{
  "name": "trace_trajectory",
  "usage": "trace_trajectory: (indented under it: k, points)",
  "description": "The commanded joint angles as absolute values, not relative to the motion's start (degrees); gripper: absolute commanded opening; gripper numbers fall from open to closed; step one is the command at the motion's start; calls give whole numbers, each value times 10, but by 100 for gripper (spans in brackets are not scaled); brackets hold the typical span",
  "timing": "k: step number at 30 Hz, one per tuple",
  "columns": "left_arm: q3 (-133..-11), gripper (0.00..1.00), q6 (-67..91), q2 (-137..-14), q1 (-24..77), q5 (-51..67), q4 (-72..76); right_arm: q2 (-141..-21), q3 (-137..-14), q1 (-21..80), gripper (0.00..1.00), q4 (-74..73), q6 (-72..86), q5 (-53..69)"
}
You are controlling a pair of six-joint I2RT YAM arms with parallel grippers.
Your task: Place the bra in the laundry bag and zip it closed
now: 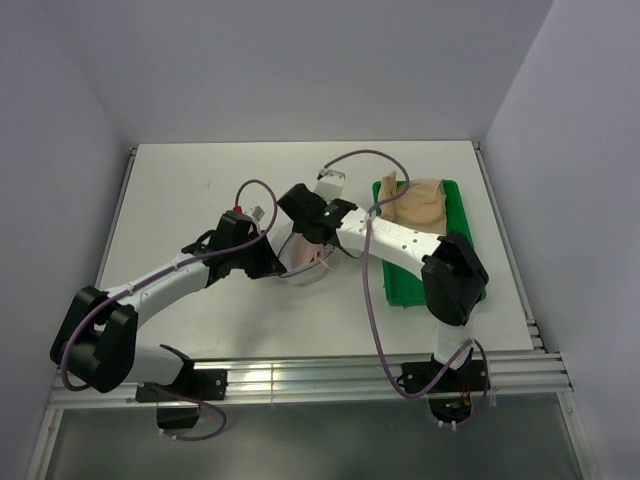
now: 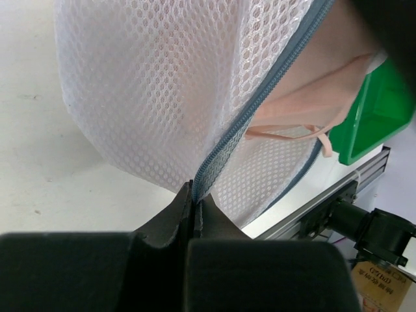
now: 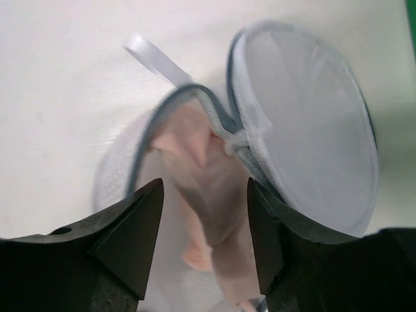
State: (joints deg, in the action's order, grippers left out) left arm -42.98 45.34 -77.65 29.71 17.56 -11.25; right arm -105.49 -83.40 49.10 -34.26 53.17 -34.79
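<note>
Two grippers meet at the laundry bag, which lies near the middle of the table. We see the left gripper at the bag's 9 o'clock side, its fingers pressed together on the grey zip rim. The right gripper hangs over the bag from 12 o'clock with its fingers spread well apart. The bra lies between them inside the open bag, unclamped. The green tray sits at the bag's 3 o'clock.
</note>
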Motion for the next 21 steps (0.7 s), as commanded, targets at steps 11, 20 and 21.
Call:
trace_trajectory:
  k: [11,20,21]
  points:
    - [-462,0,438,-771,272,173,-145,-901,-817,482,65,-375,500,-336]
    - [-484,0,433,-764,254,194,-161,-696,-523,461,57,-212,501,-171]
    - [-484,0,433,-765,253,196,-160,-687,-506,461,57,-184,511,-160]
